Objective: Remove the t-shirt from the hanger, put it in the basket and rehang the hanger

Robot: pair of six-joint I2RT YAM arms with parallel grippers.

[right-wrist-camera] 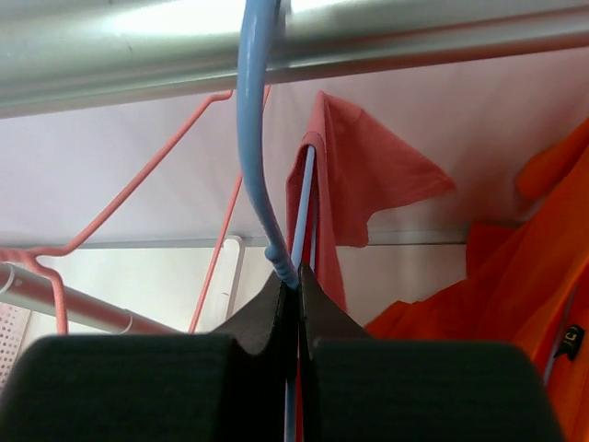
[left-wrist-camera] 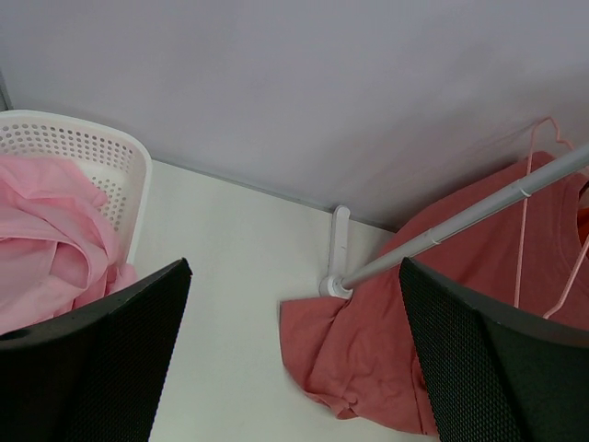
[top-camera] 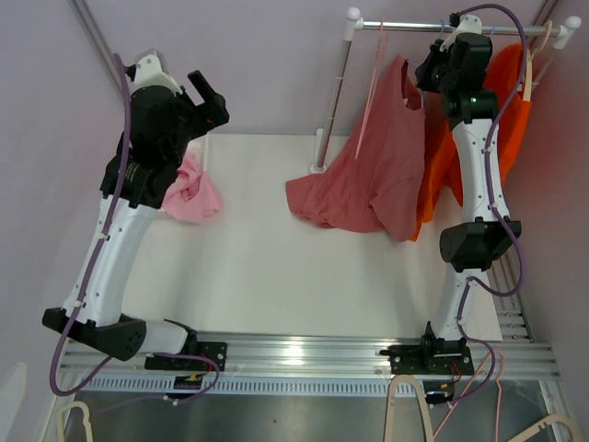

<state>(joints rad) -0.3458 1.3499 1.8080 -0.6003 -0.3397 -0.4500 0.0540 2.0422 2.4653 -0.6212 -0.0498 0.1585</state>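
A coral-red t-shirt (top-camera: 382, 170) hangs from a blue hanger on the rack's rail (top-camera: 414, 25), and its lower part lies crumpled on the white table. In the right wrist view the blue hanger (right-wrist-camera: 258, 138) hooks over the rail (right-wrist-camera: 386, 37), with the t-shirt (right-wrist-camera: 368, 175) draped behind it. My right gripper (right-wrist-camera: 297, 276) is shut on the hanger's neck just below the hook; in the top view it (top-camera: 431, 72) sits up at the rail. My left gripper (top-camera: 208, 96) is open and empty, raised at the far left. The t-shirt (left-wrist-camera: 433, 313) also shows in the left wrist view.
An orange shirt (top-camera: 513, 120) hangs behind my right arm. An empty pink hanger (top-camera: 372, 87) hangs on the rail left of the t-shirt. A white basket (left-wrist-camera: 87, 147) with pink clothes (top-camera: 193, 189) stands at the table's left. The rack's post (top-camera: 333, 101) stands at the back.
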